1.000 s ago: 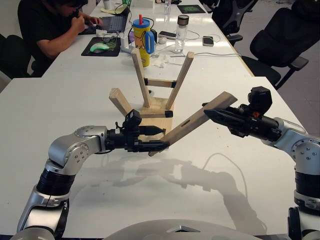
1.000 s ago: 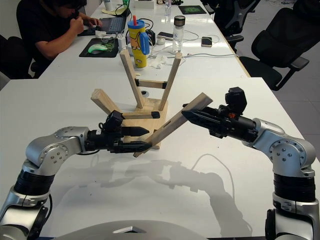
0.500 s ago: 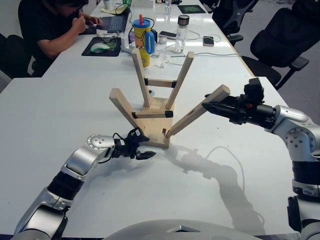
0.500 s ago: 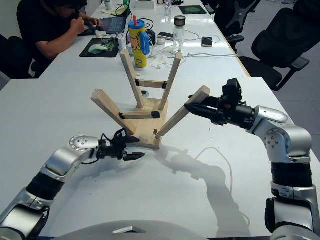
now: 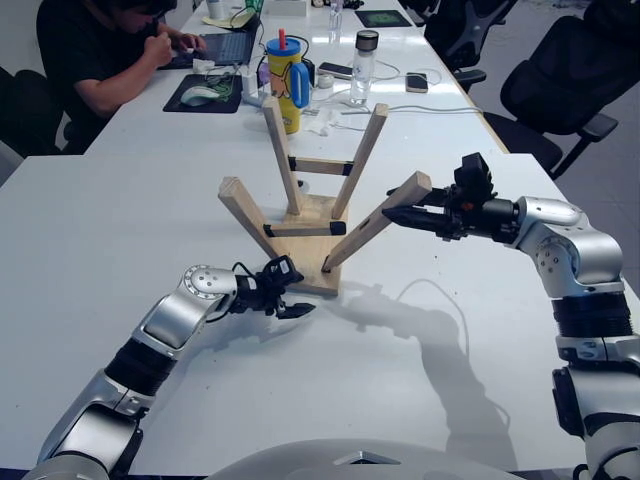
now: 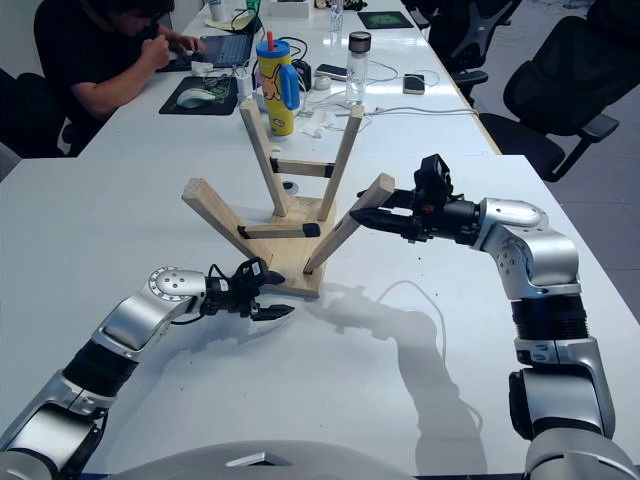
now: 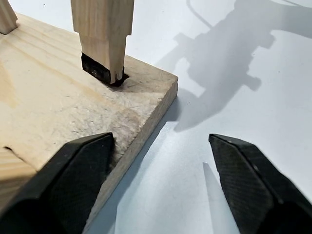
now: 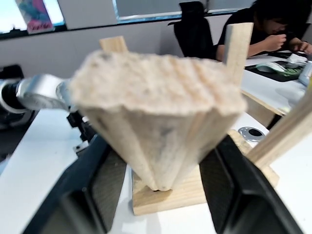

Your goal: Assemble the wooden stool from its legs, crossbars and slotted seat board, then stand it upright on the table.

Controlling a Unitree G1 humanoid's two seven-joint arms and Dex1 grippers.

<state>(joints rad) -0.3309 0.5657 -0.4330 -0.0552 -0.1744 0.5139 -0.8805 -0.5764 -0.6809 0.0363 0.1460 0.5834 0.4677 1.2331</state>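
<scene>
Your left jaws stand released, low over the tabletop [image 5: 100, 230], with one finger at the near edge of the upturned seat board [image 7: 58, 92] and the other over bare surface. Just ahead of them the slanted leg [image 5: 372, 222] has its foot in the board's corner slot. Its upper end is clenched between your right jaws.
</scene>
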